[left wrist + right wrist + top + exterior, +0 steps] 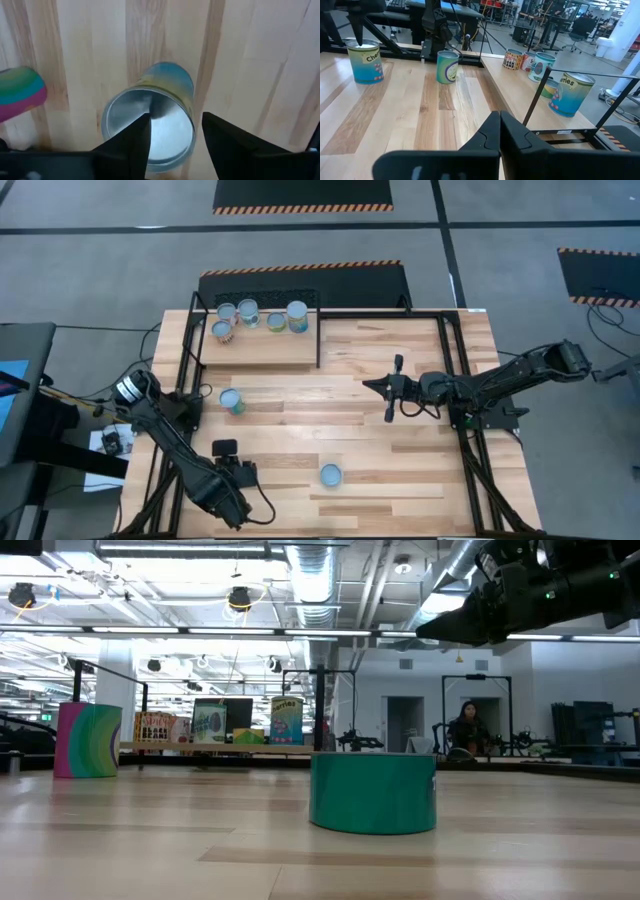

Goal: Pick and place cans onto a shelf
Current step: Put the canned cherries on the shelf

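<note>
Several cans stand upright on the shelf [262, 345] at the table's far left, among them one with a blue label [569, 92]. Three more cans stand on their bases on the tabletop: a teal one [330, 474] near the front, also in the low view [373, 792], a rainbow-labelled one [232, 401], also in the low view [88, 740], and a blue and yellow one under my left gripper. My left gripper [175, 120] is open near the front left [240, 468], above and to the left of the teal can [150, 125], apart from it. My right gripper [368, 385] is shut and empty [499, 120], above the table's middle right.
The shelf's black frame posts [536, 105] stand along its edge. Black frame bars [455, 370] run along the table's sides. Bare planks [400, 470] lie between the three loose cans and the right arm. A person [466, 730] sits in the room beyond the table.
</note>
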